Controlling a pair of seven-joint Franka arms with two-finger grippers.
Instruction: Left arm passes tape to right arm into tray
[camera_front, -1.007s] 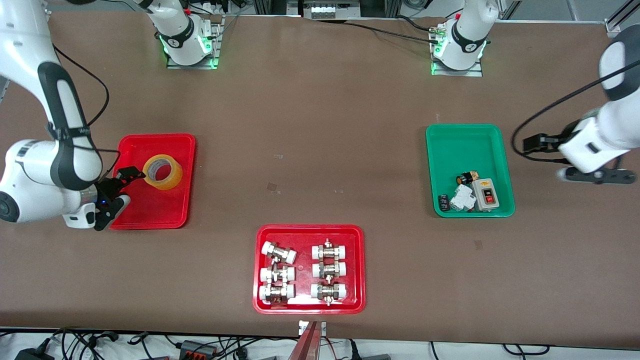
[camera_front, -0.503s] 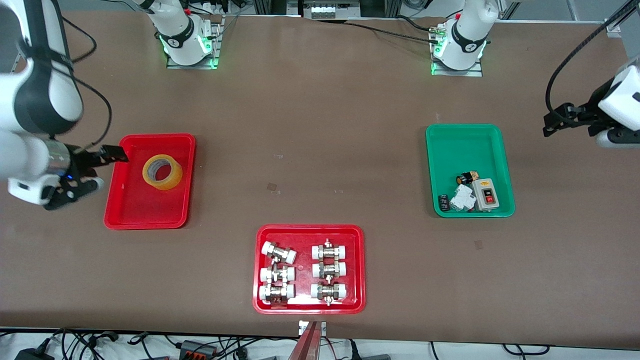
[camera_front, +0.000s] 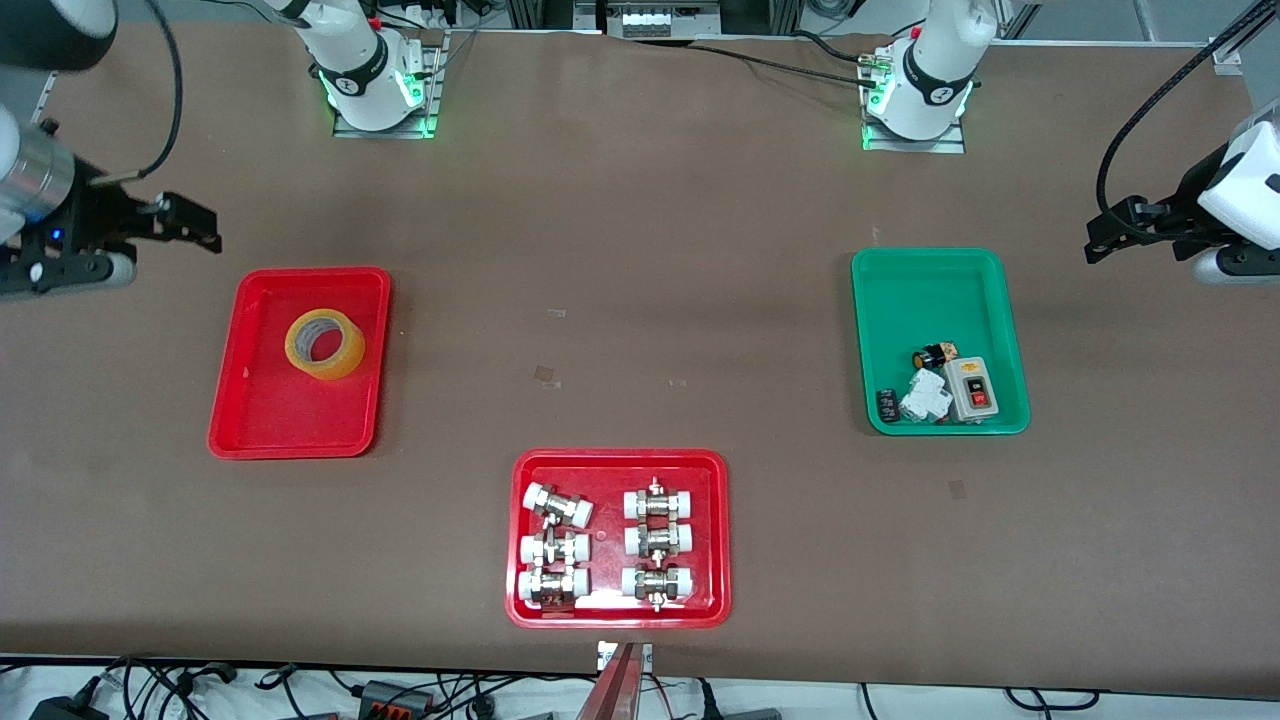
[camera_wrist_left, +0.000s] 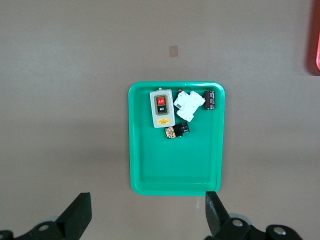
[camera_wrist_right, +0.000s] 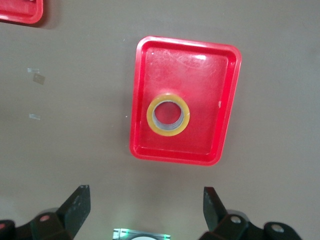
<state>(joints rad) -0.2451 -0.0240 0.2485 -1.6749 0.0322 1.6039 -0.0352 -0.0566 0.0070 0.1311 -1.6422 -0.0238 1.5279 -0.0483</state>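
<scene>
- A robotics lab or test bench, by the look of a long brown-covered table (camera_front: 640, 300) with bare working room
- Two white robot arm bases (camera_front: 365, 75) bolted on plates along one edge, green status lights glowing
- Sorted parts in plastic trays: a green tray (camera_front: 940, 275) of switches and electrical bits, a red tray of white-capped metal fittings (camera_front: 620, 465)
- Loose cables and power adapters (camera_front: 390, 695) strung along the table edge nearest the front camera
- Aluminium framing and wiring past the bases

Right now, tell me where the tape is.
The tape lies flat in the plain red tray toward the right arm's end of the table, in the tray's half farther from the front camera.
</scene>
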